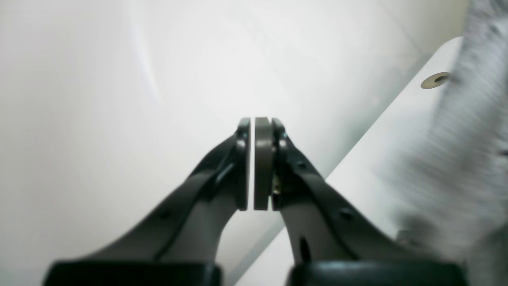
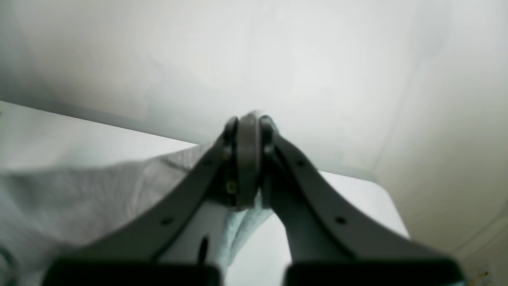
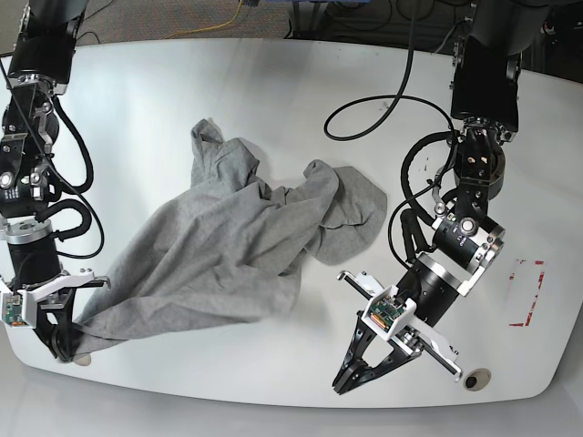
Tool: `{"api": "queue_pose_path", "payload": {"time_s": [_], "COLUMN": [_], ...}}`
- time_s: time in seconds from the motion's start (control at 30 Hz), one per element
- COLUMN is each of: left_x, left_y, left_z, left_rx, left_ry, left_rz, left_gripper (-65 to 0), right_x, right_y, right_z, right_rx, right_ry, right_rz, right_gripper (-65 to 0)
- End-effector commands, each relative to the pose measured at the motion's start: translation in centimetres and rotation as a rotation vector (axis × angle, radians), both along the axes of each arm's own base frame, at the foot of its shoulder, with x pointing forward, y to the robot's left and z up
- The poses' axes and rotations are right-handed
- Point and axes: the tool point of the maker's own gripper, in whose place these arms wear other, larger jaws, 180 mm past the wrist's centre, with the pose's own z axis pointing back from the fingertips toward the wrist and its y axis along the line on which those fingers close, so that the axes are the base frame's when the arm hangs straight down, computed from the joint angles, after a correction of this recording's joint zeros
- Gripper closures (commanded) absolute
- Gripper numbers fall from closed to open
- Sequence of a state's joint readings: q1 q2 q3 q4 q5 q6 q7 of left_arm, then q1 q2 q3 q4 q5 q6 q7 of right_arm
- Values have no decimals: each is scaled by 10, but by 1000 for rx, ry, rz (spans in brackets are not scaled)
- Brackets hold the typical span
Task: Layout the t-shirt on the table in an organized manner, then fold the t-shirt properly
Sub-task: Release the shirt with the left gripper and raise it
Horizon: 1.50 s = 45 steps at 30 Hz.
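T-shirt in right end effector

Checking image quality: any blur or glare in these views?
Left wrist: t-shirt smeared by blur, left gripper sharp. Right wrist: soft throughout, right gripper and cloth hazy. Base: sharp, with mild glare on the table.

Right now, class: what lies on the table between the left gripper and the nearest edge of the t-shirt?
Nothing: in the base view only bare white table separates the shut left gripper from the t-shirt.
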State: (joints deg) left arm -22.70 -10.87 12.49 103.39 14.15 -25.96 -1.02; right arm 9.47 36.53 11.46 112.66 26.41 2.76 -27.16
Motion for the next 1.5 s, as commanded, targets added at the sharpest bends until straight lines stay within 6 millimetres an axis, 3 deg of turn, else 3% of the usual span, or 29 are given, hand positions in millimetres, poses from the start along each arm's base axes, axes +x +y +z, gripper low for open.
{"api": "queue_pose_path", "payload": {"time_s": [0.0, 0.2, 0.4, 0.53, 0.63, 0.8, 0.9, 1.03, 1.13, 1.47], "left_x": [-2, 1, 2, 1, -1, -10, -18, -26, -32, -73], "left_y": [0, -2, -18, -31, -31, -29, -25, -10, -7, -2], "left_z": [30, 50, 42, 23, -14, -56, -83, -100, -114, -150], "left_rx": [-24, -23, 26, 65, 85, 93, 97, 70, 52, 105], "left_ry": [-86, -129, -93, -35, 69, 181, 257, 306, 349, 447], "left_rz": [-10, -10, -22, -30, -13, -1, 13, 48, 59, 25], "left_gripper": [0, 0, 0, 0, 0, -4, -104, -320, -436, -462], "right_x": [1, 6, 8, 8, 8, 7, 6, 5, 6, 4], "right_y": [-9, -18, -22, -22, -19, -17, -16, -14, -11, -8], "right_z": [28, 36, 30, 27, 22, 8, 3, -4, -8, -19], "right_rx": [-25, -35, -25, -18, 1, 15, 17, 31, 51, 58], "right_ry": [-79, -89, -74, -69, -61, -33, -23, -9, -8, 18], "right_rz": [-14, -31, -41, -42, -39, -39, -36, -35, -35, -31], "right_gripper": [0, 0, 0, 0, 0, 0, 0, 0, 0, 0]}}
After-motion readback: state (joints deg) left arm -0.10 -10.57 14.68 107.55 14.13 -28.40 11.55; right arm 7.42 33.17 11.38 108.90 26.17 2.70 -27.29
